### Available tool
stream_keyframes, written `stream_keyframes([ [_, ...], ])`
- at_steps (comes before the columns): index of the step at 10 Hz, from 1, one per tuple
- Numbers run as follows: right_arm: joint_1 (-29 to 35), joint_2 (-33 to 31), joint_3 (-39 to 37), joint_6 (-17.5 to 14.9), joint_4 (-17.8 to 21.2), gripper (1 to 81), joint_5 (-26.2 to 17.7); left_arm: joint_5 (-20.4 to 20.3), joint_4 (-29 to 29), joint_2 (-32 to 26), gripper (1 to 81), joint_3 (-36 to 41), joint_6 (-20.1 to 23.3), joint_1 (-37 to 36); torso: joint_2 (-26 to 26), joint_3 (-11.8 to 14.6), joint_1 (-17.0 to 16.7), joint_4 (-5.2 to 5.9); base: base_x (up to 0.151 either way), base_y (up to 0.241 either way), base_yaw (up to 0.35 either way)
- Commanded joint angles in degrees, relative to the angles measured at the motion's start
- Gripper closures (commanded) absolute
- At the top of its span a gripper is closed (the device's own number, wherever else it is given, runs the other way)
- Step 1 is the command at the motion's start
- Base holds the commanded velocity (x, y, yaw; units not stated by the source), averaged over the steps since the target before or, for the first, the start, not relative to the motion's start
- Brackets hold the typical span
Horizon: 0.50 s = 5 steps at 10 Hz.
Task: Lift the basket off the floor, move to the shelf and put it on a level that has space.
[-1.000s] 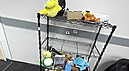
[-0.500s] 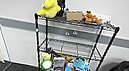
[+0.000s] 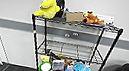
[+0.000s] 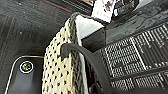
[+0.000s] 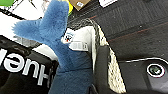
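The basket (image 4: 60, 72), with a blue plush toy (image 5: 57, 37) inside, hangs above the dark carpet floor (image 4: 22, 30) beside both wrists, though whether either claw is clamped on it cannot be told. The shelf (image 3: 34, 33) stands close ahead, its second level (image 3: 70, 51) bare. The basket should be kept level and raised clear of that tier's front edge.

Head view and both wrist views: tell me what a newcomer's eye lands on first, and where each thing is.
The yellow plush toy on the top tier of the black wire shelf grabs attention first, against the pale wall. Below it, the second tier stands bare while the tier under that is crammed with items. In the right wrist view a blue plush looms large inside the basket.
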Motion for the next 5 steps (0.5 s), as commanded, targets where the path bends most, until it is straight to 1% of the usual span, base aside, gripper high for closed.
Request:
stream_keyframes([
  [1,5.19,-0.24,1.21,0.33,-0.75,81.1,-0.42,0.58,0.13,-0.45,81.1,1.45,-0.13,-5.28,0.0,0.0,0.0,0.0,0.113,0.0,0.0],
  [5,5.19,-0.24,1.12,0.33,-0.75,81.1,-0.33,0.66,0.05,-0.45,81.1,1.53,-0.13,-5.37,0.0,0.0,0.02,0.0,0.113,0.0,0.0],
])
